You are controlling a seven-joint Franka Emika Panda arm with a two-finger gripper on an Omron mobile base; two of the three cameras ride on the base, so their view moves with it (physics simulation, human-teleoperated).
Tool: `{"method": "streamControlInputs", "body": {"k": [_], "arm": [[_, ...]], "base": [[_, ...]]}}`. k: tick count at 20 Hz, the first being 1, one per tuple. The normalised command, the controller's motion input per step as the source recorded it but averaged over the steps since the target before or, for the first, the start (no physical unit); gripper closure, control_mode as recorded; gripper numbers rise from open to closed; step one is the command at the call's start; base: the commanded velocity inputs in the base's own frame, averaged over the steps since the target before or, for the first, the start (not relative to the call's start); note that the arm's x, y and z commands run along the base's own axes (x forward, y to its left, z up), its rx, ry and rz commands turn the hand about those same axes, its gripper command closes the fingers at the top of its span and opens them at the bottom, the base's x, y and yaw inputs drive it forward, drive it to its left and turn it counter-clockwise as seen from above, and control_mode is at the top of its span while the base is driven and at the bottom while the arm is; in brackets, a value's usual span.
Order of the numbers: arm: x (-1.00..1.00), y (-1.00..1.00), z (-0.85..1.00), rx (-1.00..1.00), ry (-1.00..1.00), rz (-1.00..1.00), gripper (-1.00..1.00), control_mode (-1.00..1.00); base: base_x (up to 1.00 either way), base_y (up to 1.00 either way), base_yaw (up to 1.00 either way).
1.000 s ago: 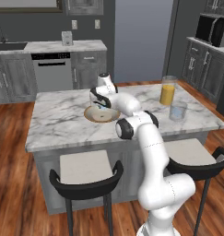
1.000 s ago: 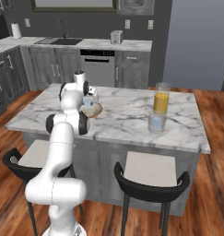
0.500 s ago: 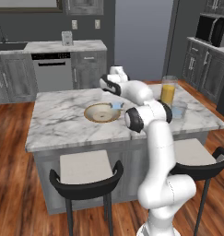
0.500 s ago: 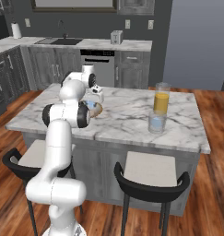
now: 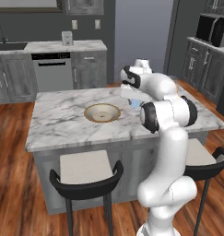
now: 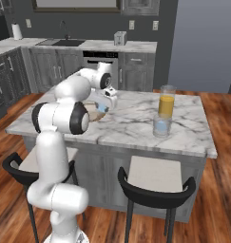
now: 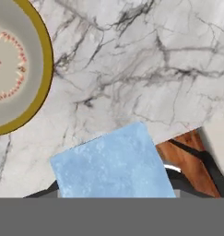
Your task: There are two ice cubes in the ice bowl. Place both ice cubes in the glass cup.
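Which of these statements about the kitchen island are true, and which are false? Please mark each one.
1. The gripper carries a pale-blue ice cube. True.
2. The ice bowl stands on a stool. False: it rests on the marble counter.
3. The glass cup stands beside the taller glass of orange liquid. True.
4. The gripper is directly above the glass cup. False: in the right base view it is near the bowl, well to the left of the cup.
5. The carried cube lies in the bowl. False: it is lifted clear of it.
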Motion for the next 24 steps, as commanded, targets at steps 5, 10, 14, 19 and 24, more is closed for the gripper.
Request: {"method": "streamControlInputs", "body": {"k": [5,10,14,19,24], "arm": [[-0.8,-1.0,0.0,0.0,0.0,-0.28,1.0,-1.0],[-0.67,-0.97,0.06,0.0,-0.02,-0.26,1.0,-1.0],[-0.17,-0.56,0.71,0.0,-0.02,-0.16,1.0,-1.0],[0.0,-0.51,0.49,0.0,-0.01,-0.01,1.0,-1.0],[0.0,-0.59,0.08,0.0,0.0,0.0,1.0,-1.0]], "base": [[0.0,0.0,0.0],[0.0,0.0,0.0],[0.0,0.0,0.0],[0.0,0.0,0.0],[0.0,0.0,0.0]]}}
